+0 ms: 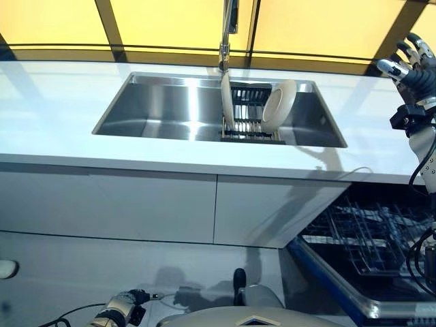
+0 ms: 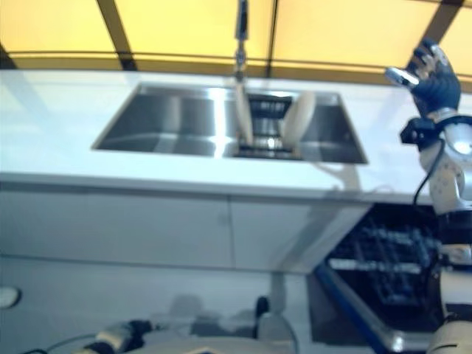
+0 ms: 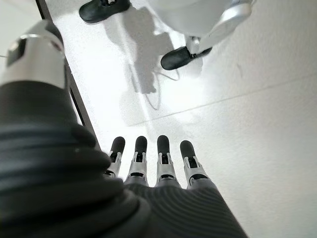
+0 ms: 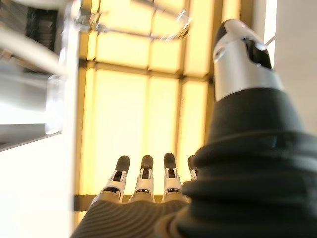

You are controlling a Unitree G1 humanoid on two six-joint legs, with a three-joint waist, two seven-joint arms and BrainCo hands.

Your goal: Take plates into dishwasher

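Two plates point(image 1: 278, 105) stand on edge in a rack point(image 1: 246, 112) at the right half of the sink point(image 1: 157, 109), set into the worktop point(image 1: 54, 122). The dishwasher point(image 1: 368, 238) gapes below the worktop's right end. Right hand point(image 1: 412, 65) hangs above that end, fingers straight, empty. Left hand point(image 3: 153, 168) hangs low, fingers straight, empty.

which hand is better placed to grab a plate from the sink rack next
Right, probably. The right hand is raised and open above the counter, nearest the plates and the open dishwasher. The left hand hangs low by the floor.
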